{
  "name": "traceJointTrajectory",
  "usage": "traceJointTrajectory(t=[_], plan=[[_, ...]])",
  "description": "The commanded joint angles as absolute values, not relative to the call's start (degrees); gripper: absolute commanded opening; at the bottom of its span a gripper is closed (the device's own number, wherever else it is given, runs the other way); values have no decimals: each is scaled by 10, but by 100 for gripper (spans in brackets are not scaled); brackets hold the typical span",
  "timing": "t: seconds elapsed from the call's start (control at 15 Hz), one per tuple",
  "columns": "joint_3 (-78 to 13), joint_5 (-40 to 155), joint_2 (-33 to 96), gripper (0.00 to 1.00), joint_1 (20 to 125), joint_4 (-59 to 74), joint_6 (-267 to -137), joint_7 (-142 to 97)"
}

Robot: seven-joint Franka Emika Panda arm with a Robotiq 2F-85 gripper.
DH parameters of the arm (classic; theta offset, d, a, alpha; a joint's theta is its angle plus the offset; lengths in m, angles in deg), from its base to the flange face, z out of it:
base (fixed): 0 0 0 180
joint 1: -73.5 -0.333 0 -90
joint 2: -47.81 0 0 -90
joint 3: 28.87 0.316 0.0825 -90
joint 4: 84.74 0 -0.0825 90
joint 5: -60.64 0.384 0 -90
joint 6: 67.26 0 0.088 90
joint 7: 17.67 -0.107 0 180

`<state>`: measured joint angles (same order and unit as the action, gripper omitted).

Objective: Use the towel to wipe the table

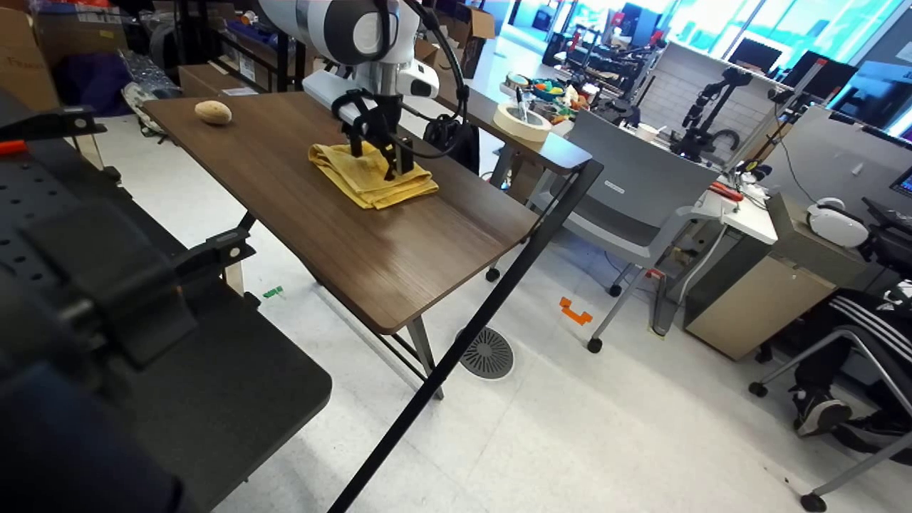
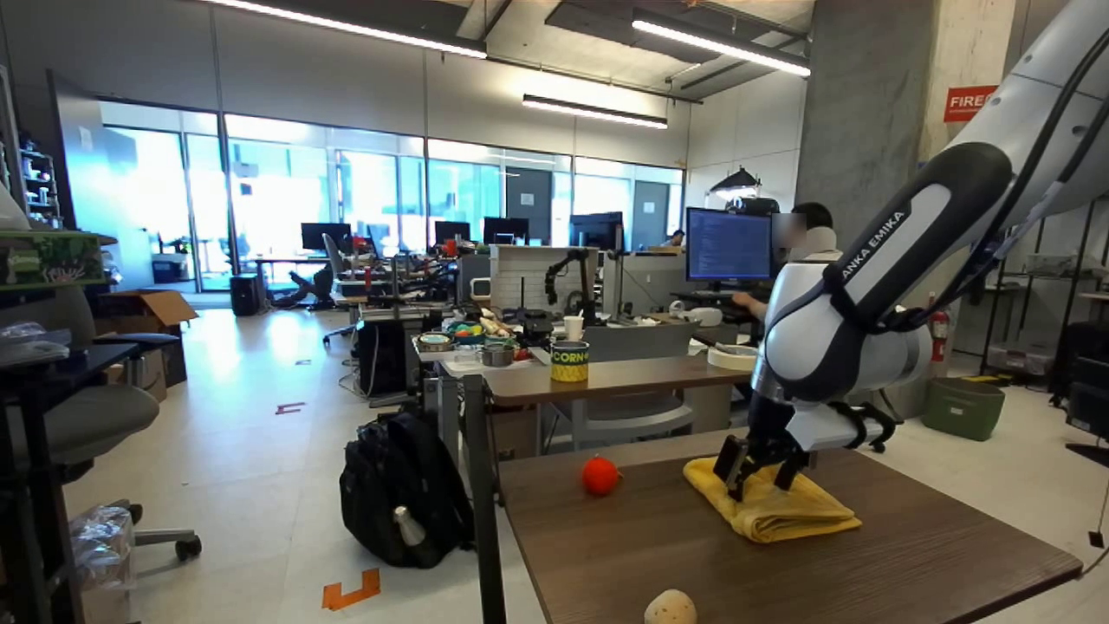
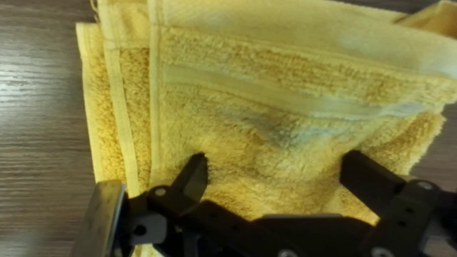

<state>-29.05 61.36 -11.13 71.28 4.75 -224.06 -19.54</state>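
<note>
Yellow towel point(image 2: 784, 510) folded on bench point(image 2: 918, 511) | gripper point(image 3: 275, 157) gaping over it | red ball point(image 2: 599, 477) at towel's nine o'clock in an exterior view

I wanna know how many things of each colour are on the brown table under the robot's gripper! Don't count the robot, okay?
Yellow: 1, the towel
Red-orange: 1, the round thing
Pale tan: 1, the speckled lump
Total: 3 things that show on the table
</note>
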Motion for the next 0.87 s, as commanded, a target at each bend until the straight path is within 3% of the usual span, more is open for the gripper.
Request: traceJointTrajectory(t=[0.0,0.47,0.8], plan=[[-210,649,-59,100,799,108,-2272,-121],[-56,733,-13,100,980,170,-2255,39],[-82,728,-30,100,962,146,-2257,31]])
